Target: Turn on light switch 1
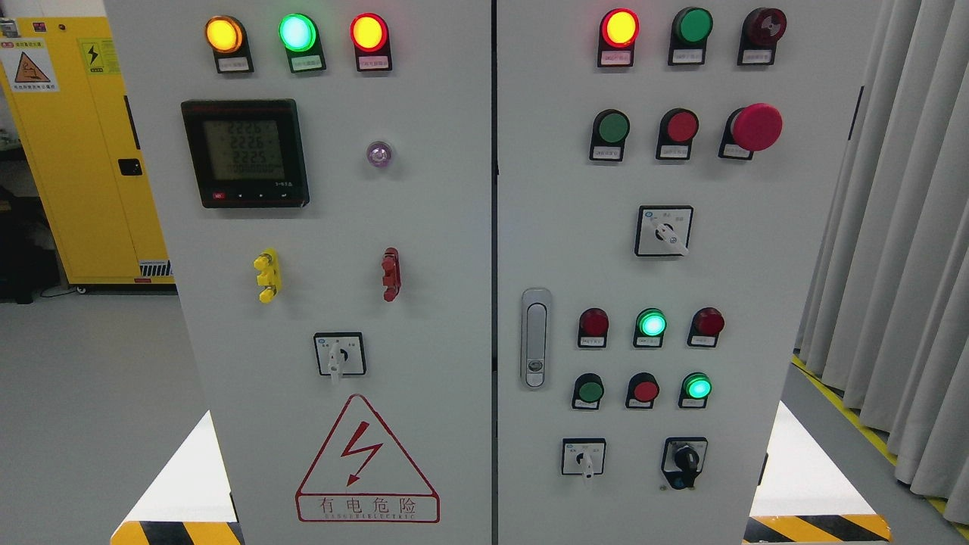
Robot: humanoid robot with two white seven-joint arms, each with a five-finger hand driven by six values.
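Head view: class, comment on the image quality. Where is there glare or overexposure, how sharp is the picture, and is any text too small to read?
Head view: the lit lamps bloom, notably the green lamp and the right door's red lamp; the meter display is pale and washed out; the cabinet is evenly lit and fairly sharp; the small button labels are too tiny to read; neither hand shows.

The cabinet before me is pale grey. Across its top left, lamps glow amber, green and red. I see a black meter, a yellow clip, a red clip, and a red-outlined lightning triangle. The big mushroom button is red. A yellow locker stands left; grey curtains hang right.
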